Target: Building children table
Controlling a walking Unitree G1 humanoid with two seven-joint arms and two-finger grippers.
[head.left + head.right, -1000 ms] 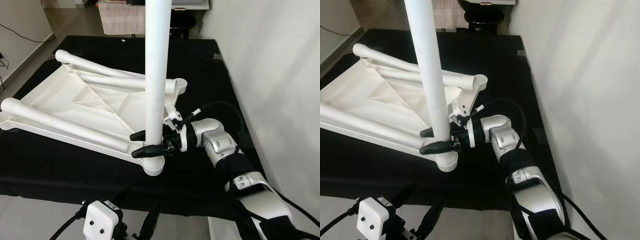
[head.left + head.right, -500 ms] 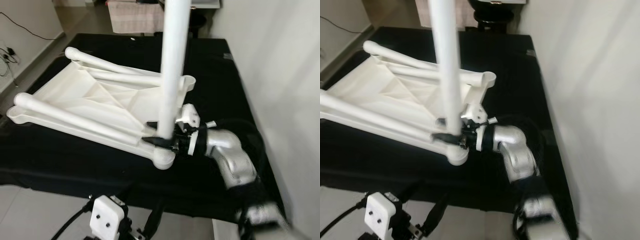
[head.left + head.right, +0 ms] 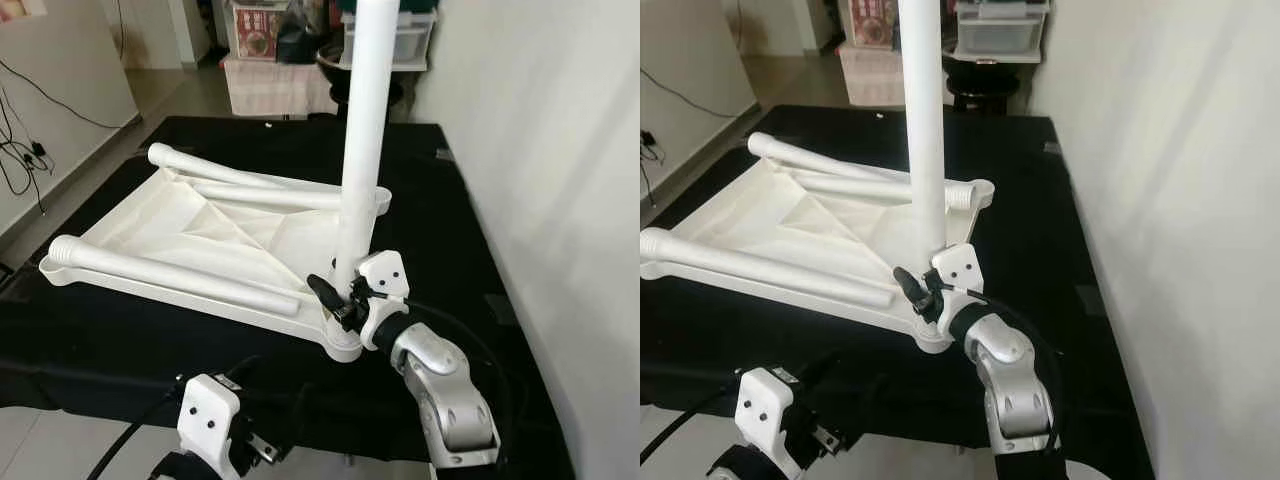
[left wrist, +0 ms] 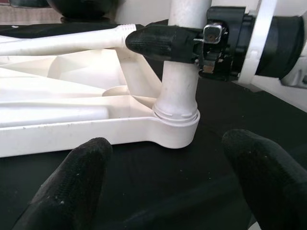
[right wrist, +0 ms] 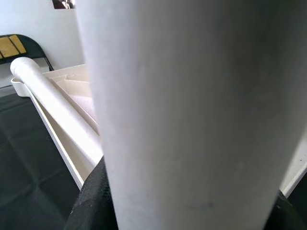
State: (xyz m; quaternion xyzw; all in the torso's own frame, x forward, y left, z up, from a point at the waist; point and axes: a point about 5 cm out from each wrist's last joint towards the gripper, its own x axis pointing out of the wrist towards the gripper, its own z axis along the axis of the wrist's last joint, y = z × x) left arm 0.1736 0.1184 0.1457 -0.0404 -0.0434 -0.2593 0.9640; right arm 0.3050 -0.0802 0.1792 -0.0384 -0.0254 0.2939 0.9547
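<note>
White plastic made up the upside-down table top (image 3: 180,235), which lay on a black cloth (image 3: 90,330). One white leg (image 3: 360,150) stood straight up in the corner socket (image 4: 175,125) at about 5 o'clock on the table top. Other legs (image 3: 170,275) lay flat across it. The right gripper (image 3: 335,292) pinched the standing leg low down, just above the socket. The left wrist view showed that black finger (image 4: 158,42) wrapped on the leg, and the ring where leg met socket. The left gripper (image 4: 177,191) hung near the cloth's front edge at 6 o'clock, its fingers (image 4: 76,187) spread wide, touching nothing. The right wrist view showed the leg very close up.
</note>
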